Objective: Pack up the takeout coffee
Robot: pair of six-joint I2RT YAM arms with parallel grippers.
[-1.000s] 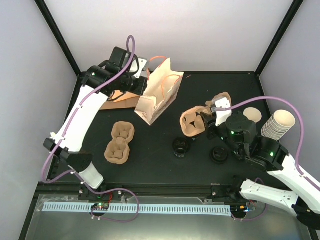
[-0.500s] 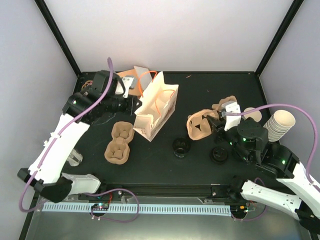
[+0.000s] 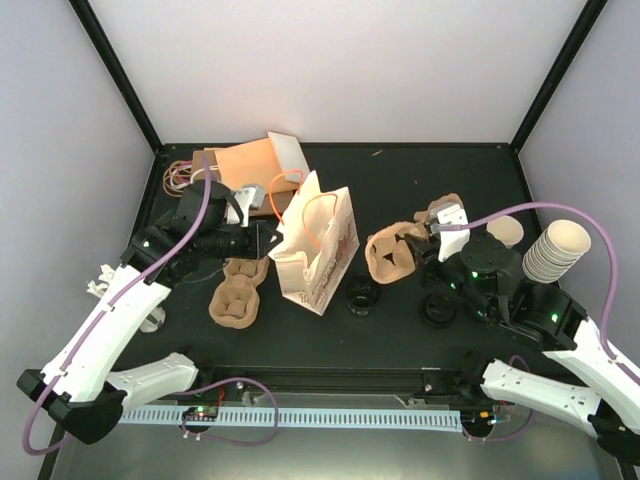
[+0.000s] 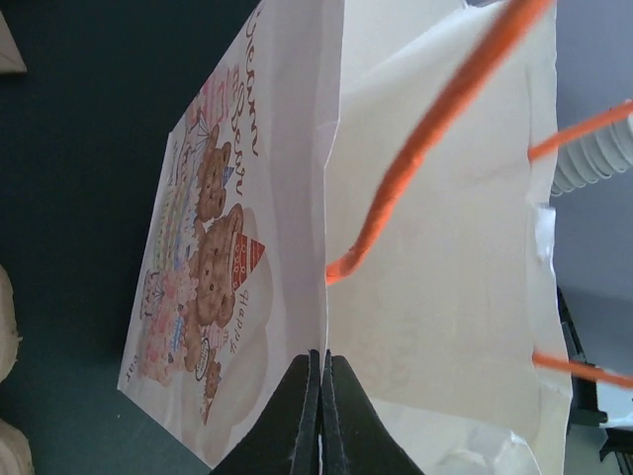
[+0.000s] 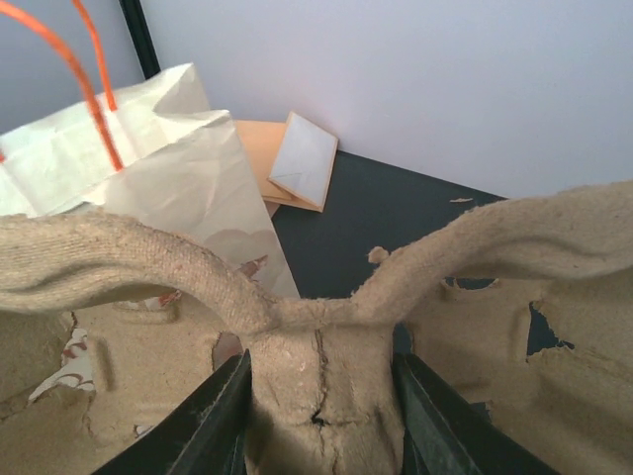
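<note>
left gripper (image 4: 319,361) is pinching the paper bag (image 4: 435,247) rim, jaws clenched | right gripper (image 5: 320,396) is clasping the pulp cup carrier (image 5: 119,247) by its centre ridge

- Paper bag (image 3: 320,255): inside not visible from overhead; cut off at the top and bottom edges of the left wrist view.
- Left end effector (image 4: 319,396): only the dark tips show, pinched together on the bag's rim.
- Right end effector (image 5: 321,416): fingers (image 5: 223,421) cut off at the bottom edge, clamping the centre ridge of the right cup carrier (image 5: 297,317), which overruns three edges.
- Left cup carrier (image 3: 235,300): far end under the left arm.
- Single cup (image 3: 507,230): only its round top visible, near edge behind the right arm.
- White ribbed shape (image 4: 593,158): blurred, unidentifiable.
</note>
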